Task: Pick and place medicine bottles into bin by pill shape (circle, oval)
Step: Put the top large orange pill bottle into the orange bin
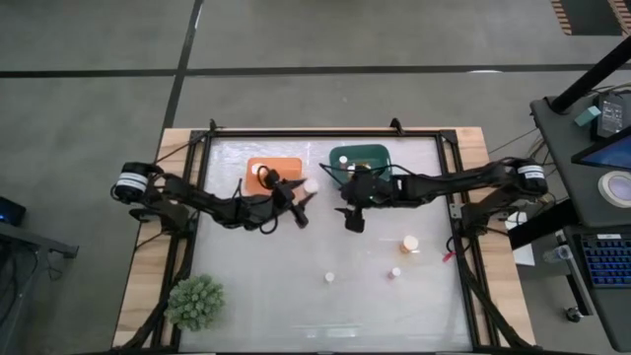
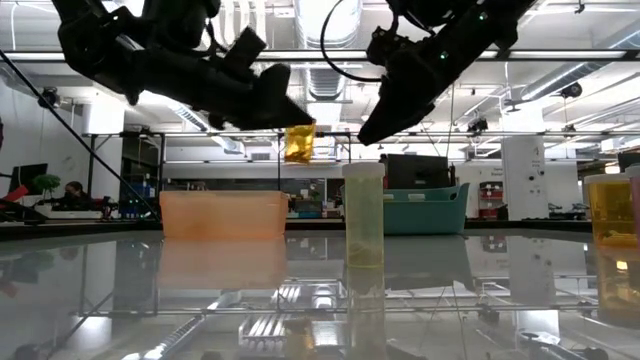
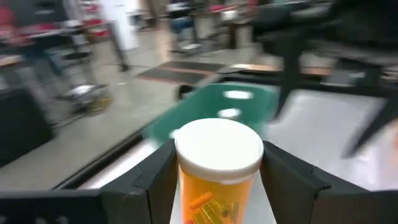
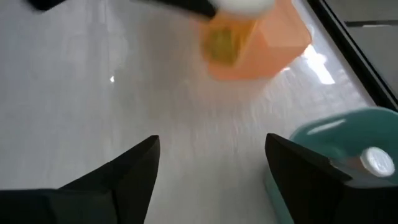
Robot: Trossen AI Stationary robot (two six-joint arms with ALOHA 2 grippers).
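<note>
While the high view looks down on the table (image 1: 246, 286), the left gripper (image 1: 302, 200) sits between the orange bin (image 1: 274, 173) and the green bin (image 1: 359, 159), clamped on a white-capped medicine bottle (image 1: 311, 184), and the right gripper (image 1: 351, 219) hangs just in front of the green bin; three more bottles (image 1: 410, 244) stand apart nearer the front. In the low view the held bottle (image 2: 299, 143) hangs in the air above the table, beside the orange bin (image 2: 222, 214). In the left wrist view both fingers (image 3: 149, 180) press the bottle (image 3: 217, 168), amber with pills inside. In the right wrist view the fingers (image 4: 134, 165) stand wide apart, holding nothing, with a capped bottle (image 4: 377, 162) inside the green bin (image 4: 323, 140).
</note>
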